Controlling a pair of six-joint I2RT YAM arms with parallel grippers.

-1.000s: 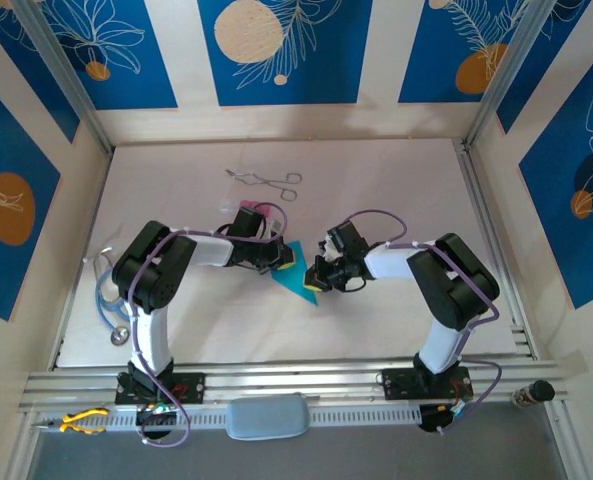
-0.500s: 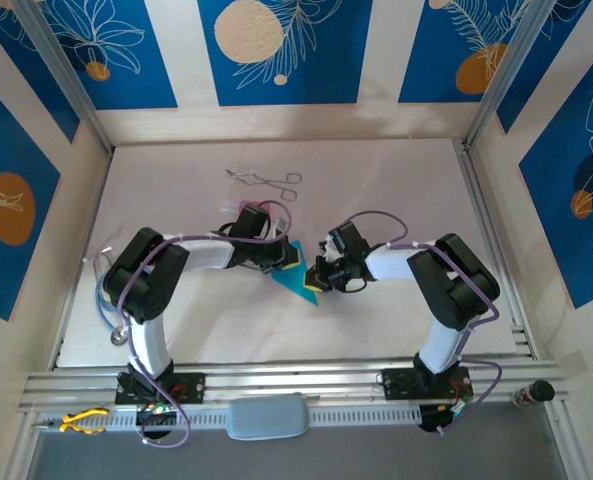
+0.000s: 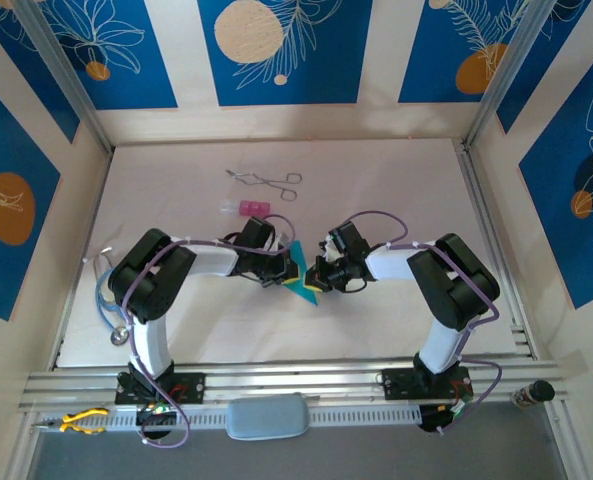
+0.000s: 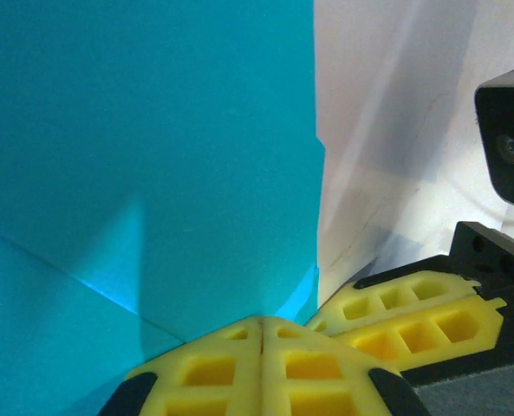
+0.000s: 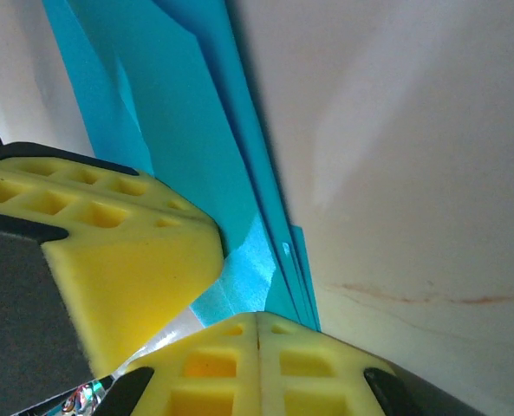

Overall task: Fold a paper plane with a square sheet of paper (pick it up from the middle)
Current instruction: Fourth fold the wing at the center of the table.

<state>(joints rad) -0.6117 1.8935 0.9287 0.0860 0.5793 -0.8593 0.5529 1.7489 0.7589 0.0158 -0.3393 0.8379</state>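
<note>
White tabletop (image 3: 376,180) boxed in by blue leafy wall panels (image 3: 306,60), so going from the left: my left gripper (image 3: 292,268) has its yellow pads (image 4: 213,368) pressed flat together, tips down on the cyan paper plane (image 3: 304,286), which lies mid-table between my two grippers, already a pointed wedge. I reckon I'm pinning it so a crease gets flattened. My right gripper (image 3: 322,272) is just beside it, also squeezed closed, nose against the stacked folded edges, probably bracing that side. Can't tell if either one has paper nipped in the seam. From above the grippers cover much of the wedge, and both wrist cams crop it, so how finished it is, hard to say
</note>
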